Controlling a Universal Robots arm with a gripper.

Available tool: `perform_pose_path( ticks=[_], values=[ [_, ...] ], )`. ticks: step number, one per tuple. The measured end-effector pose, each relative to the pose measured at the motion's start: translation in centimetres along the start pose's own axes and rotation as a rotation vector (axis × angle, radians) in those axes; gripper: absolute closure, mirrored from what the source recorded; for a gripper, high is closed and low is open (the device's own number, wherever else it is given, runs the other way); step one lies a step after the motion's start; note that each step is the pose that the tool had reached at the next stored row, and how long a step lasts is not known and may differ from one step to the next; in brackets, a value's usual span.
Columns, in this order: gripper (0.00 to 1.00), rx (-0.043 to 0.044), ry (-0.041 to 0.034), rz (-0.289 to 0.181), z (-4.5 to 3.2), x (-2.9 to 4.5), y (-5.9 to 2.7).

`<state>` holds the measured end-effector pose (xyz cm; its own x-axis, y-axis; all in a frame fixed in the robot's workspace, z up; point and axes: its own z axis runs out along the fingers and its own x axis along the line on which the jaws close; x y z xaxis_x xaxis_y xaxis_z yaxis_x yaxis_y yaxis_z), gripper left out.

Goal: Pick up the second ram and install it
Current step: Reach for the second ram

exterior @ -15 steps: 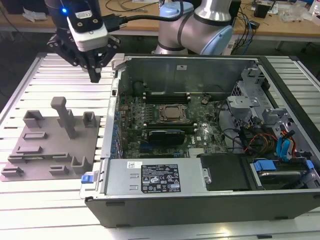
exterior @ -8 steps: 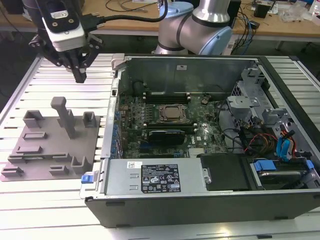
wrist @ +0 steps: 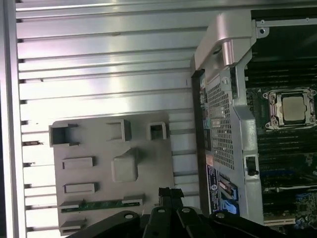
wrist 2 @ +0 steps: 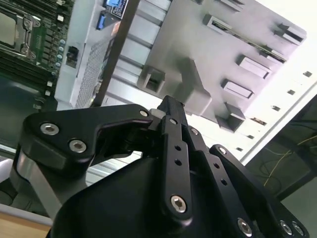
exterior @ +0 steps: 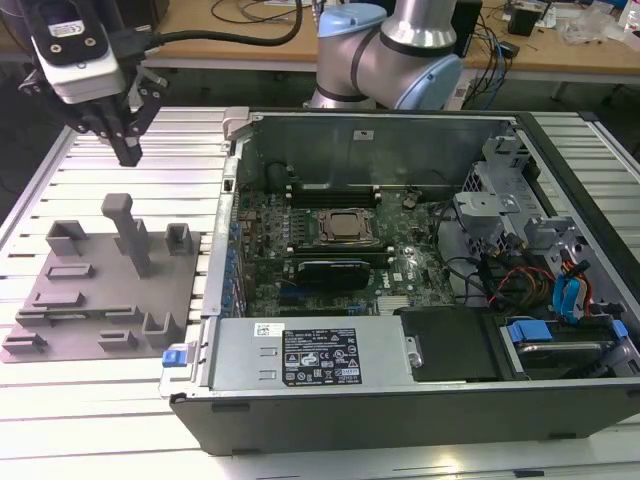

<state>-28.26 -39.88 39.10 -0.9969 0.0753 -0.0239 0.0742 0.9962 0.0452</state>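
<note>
The second ram (wrist: 101, 204) is a thin green stick lying in a slot of the grey holder tray (wrist: 94, 148), on the side away from the tray's far corner boxes. My gripper (exterior: 128, 153) hangs above the tray near its tall post, at the exterior view's left. Its black fingers (wrist: 166, 192) are pressed together with nothing between them, and they stay well above the ram without touching it. The second wrist view shows the gripper (wrist 2: 172, 103) over the tray's tall post. The open computer case (exterior: 400, 130) with its motherboard (exterior: 330, 225) lies to the exterior view's right.
A tall grey post (exterior: 127, 230) and several small box holders rise from the tray. The case's metal side wall (exterior: 225, 200) stands between tray and motherboard. Memory slots (exterior: 340, 190) flank the processor socket (exterior: 345, 225). Cables and drive bays (exterior: 540, 280) crowd the case's right side.
</note>
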Motion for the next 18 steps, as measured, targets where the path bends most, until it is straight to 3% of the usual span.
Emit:
perform_pose_path(
  ticks=[6, 9, 13, 18],
  values=[
    [0.92, 0.0001, 0.0000, 0.000, 0.00, 3.55, -0.27],
    [0.92, 0.0000, 0.0000, 0.000, 0.02, 4.94, -0.38],
    [0.92, 0.0001, 0.0000, 0.000, 0.04, 5.70, -0.78],
    [0.92, 0.0009, -0.0001, 0.000, 0.04, 7.13, -2.43]
  ],
)
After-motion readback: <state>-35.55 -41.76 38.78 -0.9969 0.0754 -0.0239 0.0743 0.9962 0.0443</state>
